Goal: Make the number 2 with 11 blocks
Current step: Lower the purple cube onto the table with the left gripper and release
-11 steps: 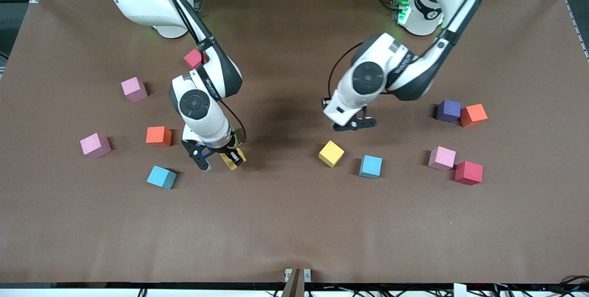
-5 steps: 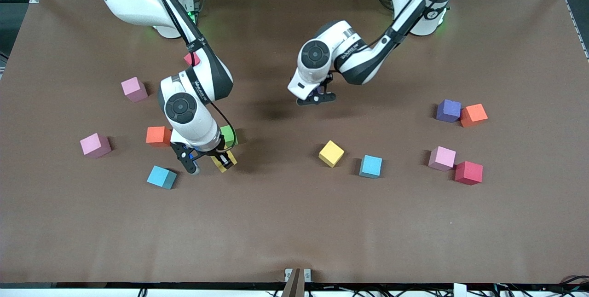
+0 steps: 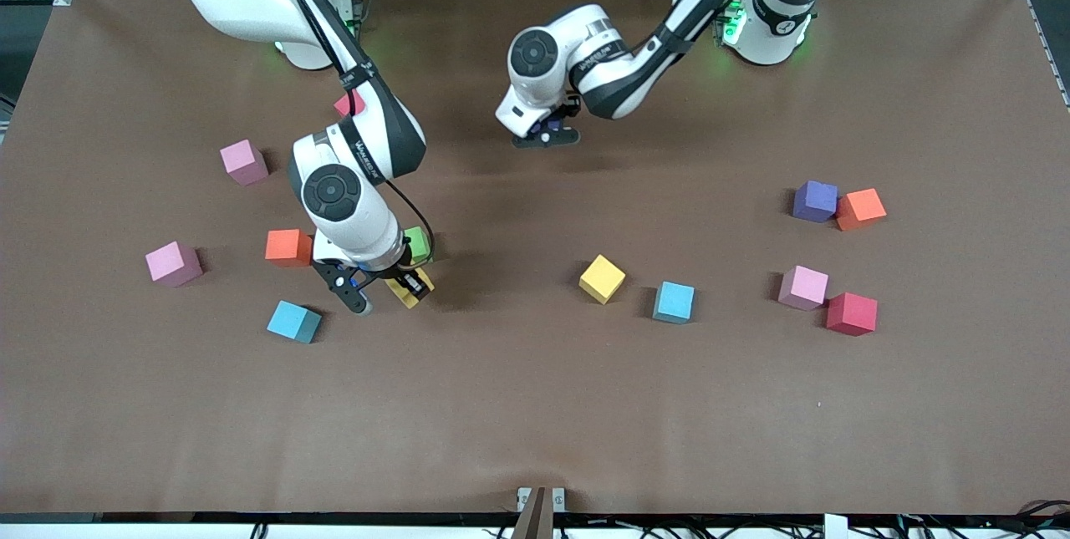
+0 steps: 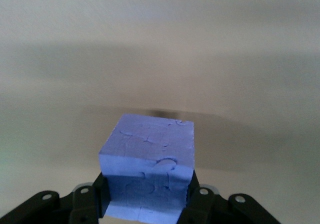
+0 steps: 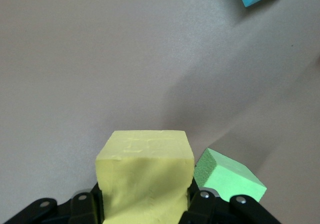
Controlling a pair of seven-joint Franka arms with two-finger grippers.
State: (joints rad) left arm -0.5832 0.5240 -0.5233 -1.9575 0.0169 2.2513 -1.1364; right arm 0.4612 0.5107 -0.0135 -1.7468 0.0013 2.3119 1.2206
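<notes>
My right gripper point(image 3: 383, 290) is shut on a yellow block point(image 3: 410, 287) point(image 5: 145, 174), low over the table right beside a green block point(image 3: 415, 244) point(image 5: 227, 176). My left gripper point(image 3: 545, 136) hangs over bare table near the robots' bases, shut on a purple block point(image 4: 147, 159) that fills the gap between its fingers. Loose blocks lie scattered: yellow point(image 3: 602, 278), light blue point(image 3: 674, 302), pink point(image 3: 803, 287), red point(image 3: 851, 313), purple point(image 3: 814, 200), orange point(image 3: 861, 208). No number 2 is in view.
Toward the right arm's end lie an orange block point(image 3: 287, 246), a light blue one point(image 3: 293, 321), two pink ones point(image 3: 173, 262) point(image 3: 243, 161), and a red one point(image 3: 347, 104) partly hidden by the right arm. Brown table point(image 3: 535, 422) stretches toward the camera.
The left arm swung toward the robots' bases and the right arm's end, carrying the purple block. The right gripper shifted slightly with the yellow block, uncovering the green block.
</notes>
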